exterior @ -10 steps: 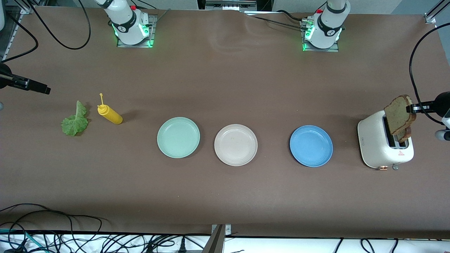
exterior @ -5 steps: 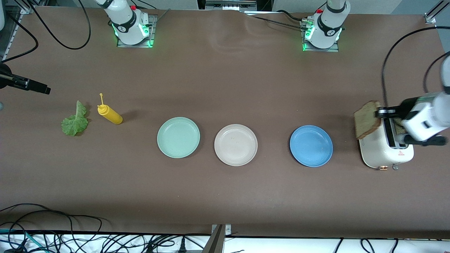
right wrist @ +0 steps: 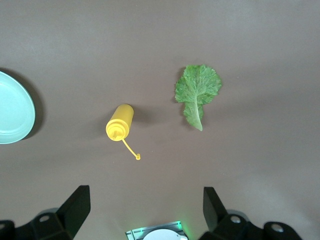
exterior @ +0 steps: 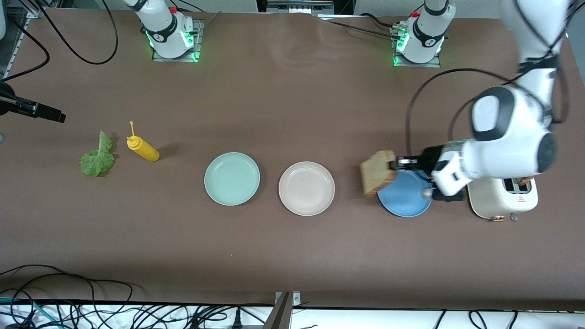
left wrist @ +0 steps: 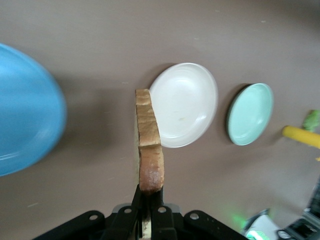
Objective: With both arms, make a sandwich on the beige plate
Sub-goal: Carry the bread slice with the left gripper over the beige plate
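Left gripper [exterior: 396,164] is clamped on 1 bread slice [exterior: 377,172], carried over blue plate [exterior: 404,201] rim, near beige plate [exterior: 306,188]. Bread judged light, soft, crumbly; crust grip prob. best. Right gripper [right wrist: 145,210] is spread over lettuce [right wrist: 197,92], waiting.

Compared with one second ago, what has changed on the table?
The left gripper, shut on a bread slice, carried it from above the toaster to over the blue plate, toward the beige plate. The right gripper hangs open over the mustard bottle and lettuce, unmoved.
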